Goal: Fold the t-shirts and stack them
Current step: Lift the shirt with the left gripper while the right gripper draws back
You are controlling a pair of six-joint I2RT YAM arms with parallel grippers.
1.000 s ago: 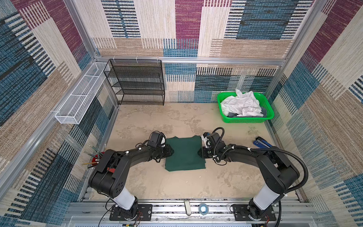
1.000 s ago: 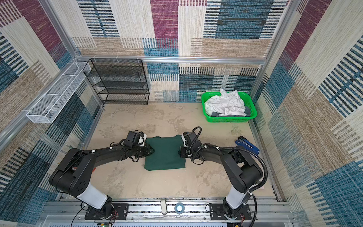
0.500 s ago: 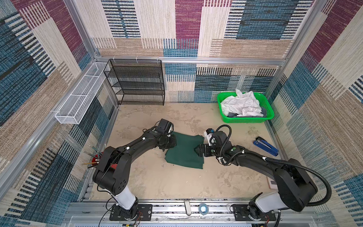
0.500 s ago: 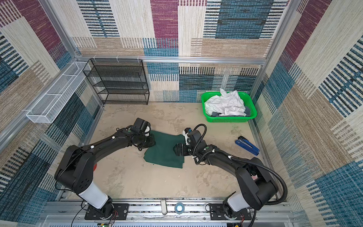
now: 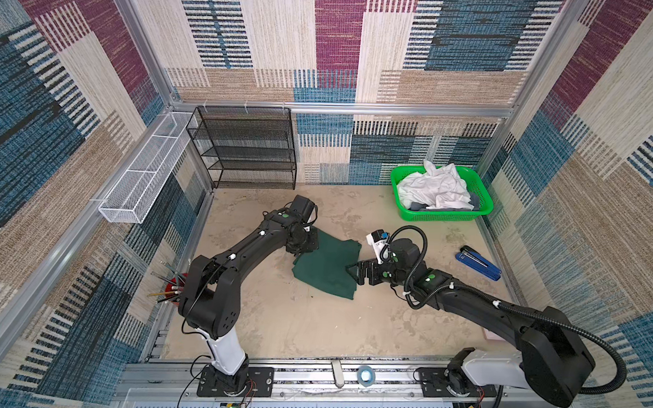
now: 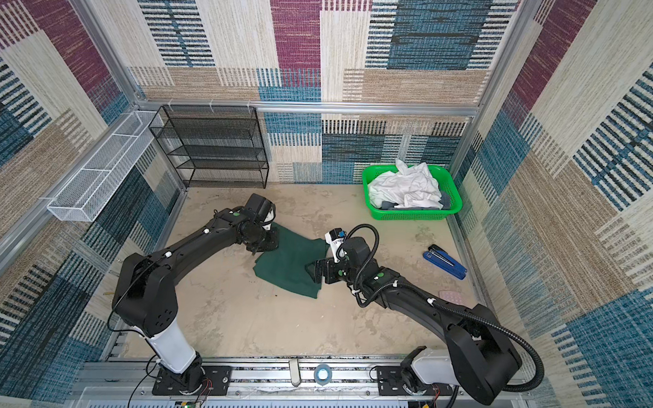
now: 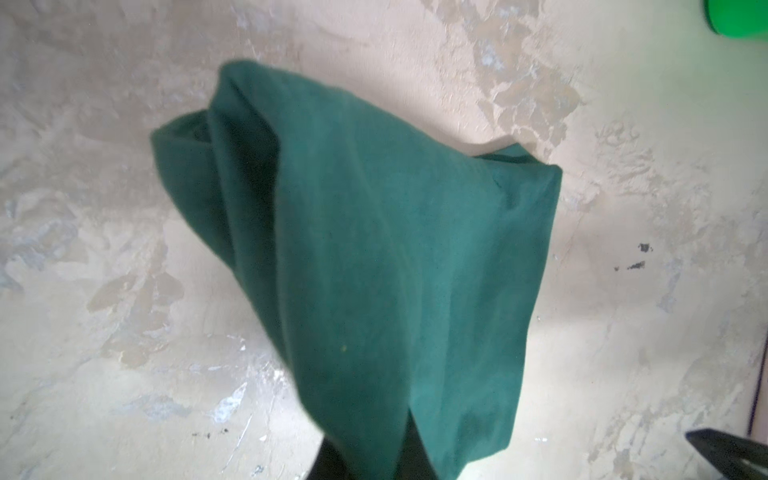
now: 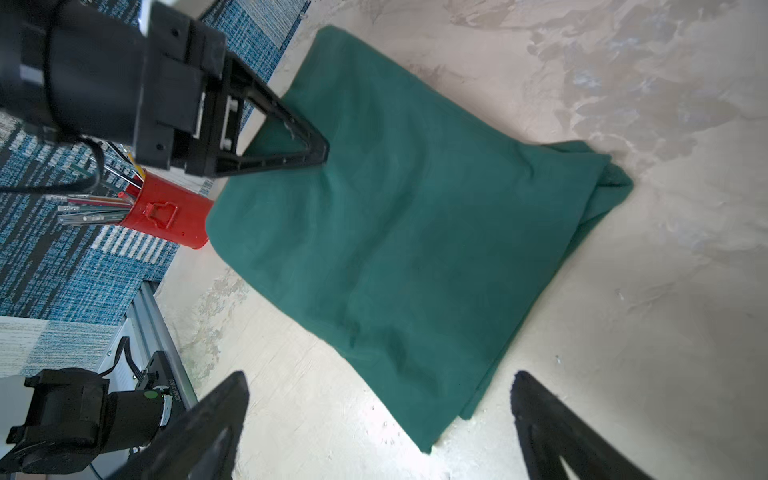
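The dark green t-shirt [image 5: 326, 266] is a soft, matte knit folded into a rough rectangle. It lies on the mottled, plaster-like beige desk [image 5: 294, 323], well apart from the bright green basket [image 5: 438, 216] and out toward the desk's middle. Its layers show as stacked edges at one corner in the right wrist view, and shallow wrinkles run across its top. The left pincer [image 8: 320, 156] is pressed together on the cloth, pinching the shirt's side turned away from the basket. In the left wrist view the fabric [image 7: 395, 249] rises from that grip in a draped, tent-like fold. The right pincer [image 8: 379, 376] is spread wide at the shirt's basket-facing side, with the shirt's edge lying between its black tapered fingers [image 8: 224, 415]; whether they touch the cloth cannot be told. The basket is rigid perforated plastic and holds crumpled white t-shirts [image 5: 434, 188] over a strip of grey fabric [image 5: 418, 206]. A blue stapler [image 5: 478, 262] lies nearer the basket than the shirt does, and a red cup of pens [image 8: 166, 212] stands far across the desk from the basket, beyond the shirt. The bare desk is widest on the side of the shirt toward the basket.
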